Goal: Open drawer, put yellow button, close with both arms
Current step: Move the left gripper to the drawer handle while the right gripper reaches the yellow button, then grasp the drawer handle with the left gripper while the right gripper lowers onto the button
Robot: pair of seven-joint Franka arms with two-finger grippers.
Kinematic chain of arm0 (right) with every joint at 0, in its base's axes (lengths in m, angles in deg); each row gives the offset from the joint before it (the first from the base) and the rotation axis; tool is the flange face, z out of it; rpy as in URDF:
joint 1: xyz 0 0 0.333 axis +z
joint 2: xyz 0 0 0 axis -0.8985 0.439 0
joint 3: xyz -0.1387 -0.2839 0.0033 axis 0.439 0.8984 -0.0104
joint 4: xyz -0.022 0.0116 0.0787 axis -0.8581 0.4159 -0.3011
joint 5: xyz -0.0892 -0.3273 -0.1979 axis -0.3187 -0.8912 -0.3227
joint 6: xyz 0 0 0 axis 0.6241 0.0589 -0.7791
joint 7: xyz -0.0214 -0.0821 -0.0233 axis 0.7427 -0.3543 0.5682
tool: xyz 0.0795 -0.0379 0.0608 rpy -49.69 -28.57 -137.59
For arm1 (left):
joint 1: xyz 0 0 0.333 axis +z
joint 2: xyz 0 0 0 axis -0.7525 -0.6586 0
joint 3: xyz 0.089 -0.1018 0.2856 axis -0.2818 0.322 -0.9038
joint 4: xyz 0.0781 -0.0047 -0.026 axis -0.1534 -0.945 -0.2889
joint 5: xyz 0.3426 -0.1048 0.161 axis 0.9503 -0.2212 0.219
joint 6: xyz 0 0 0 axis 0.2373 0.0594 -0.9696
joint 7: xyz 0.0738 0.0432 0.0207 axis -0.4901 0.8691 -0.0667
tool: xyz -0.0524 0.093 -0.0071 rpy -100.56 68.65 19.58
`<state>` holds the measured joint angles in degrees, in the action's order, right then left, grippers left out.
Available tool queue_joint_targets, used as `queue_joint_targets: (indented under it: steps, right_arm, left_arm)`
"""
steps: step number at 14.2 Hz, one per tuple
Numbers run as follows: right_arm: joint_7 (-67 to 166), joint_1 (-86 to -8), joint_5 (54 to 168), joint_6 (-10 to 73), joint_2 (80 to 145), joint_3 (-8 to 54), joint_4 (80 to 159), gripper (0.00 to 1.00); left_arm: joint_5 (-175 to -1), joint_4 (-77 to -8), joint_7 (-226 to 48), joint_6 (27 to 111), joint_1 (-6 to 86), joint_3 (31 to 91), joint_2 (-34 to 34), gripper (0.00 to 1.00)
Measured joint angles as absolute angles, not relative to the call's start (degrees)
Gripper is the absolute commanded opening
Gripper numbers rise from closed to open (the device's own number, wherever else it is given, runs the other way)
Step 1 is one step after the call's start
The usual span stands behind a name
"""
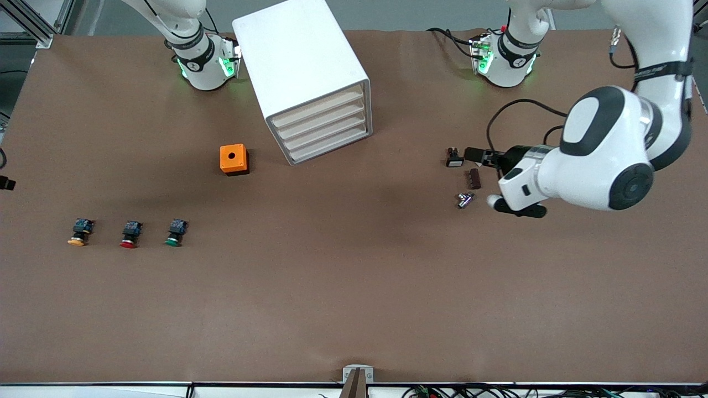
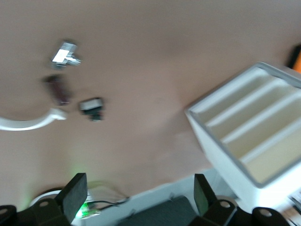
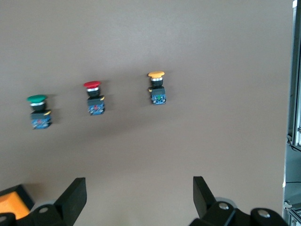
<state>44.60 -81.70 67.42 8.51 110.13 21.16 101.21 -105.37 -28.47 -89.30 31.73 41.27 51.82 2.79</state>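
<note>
The white cabinet (image 1: 301,66) stands near the robots' bases, and its top drawer (image 1: 319,108) is closed, flush with the three below. The cabinet also shows in the left wrist view (image 2: 249,136). The yellow button (image 1: 78,232) lies at the right arm's end of the table, at the end of a row of three buttons; it stands cap up in the right wrist view (image 3: 156,88). My left gripper (image 1: 474,156) hangs high over small parts at the left arm's end, open and empty (image 2: 139,195). My right gripper (image 3: 139,195) is open and empty above the buttons, out of the front view.
A red button (image 1: 130,234) and a green button (image 1: 176,232) lie beside the yellow one. An orange cube with a hole (image 1: 234,159) sits beside the cabinet. A small black part (image 1: 454,158), a brown strip (image 1: 473,178) and a metal piece (image 1: 464,199) lie under the left hand.
</note>
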Motion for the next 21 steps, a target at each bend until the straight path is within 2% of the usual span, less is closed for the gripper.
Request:
queue_joint_targets:
  steps: [3, 6, 11, 16, 21]
  right_arm:
    - [41.6, -82.2, 67.3, 14.4, 115.2, 21.1, 102.8, 1.00]
    - [38.9, -83.8, 67.3, 21.7, 118.5, 21.2, 105.9, 1.00]
    - [38.5, -85.0, 67.3, 32.1, 119.1, 21.2, 114.8, 1.00]
    - [38.3, -85.8, 67.3, 41.1, 119.2, 21.2, 122.2, 1.00]
    - [38.2, -87.0, 67.3, 46.2, 121.4, 21.2, 123.5, 1.00]
  left_arm:
    - [-115.6, -29.2, -85.4, 33.5, 41.2, 52.3, -0.8, 1.00]
    - [-121.5, -32.6, -77.9, 39.6, 40.6, 56.1, -2.4, 1.00]
    - [-134.7, -43.2, -59.6, 49.2, 39.1, 61.3, -4.5, 1.00]
    - [-147.6, -48.6, -48.1, 51.7, 35.1, 62.0, -7.1, 1.00]
    - [-157.8, -49.3, -44.2, 57.0, 27.1, 62.3, -7.3, 0.80]
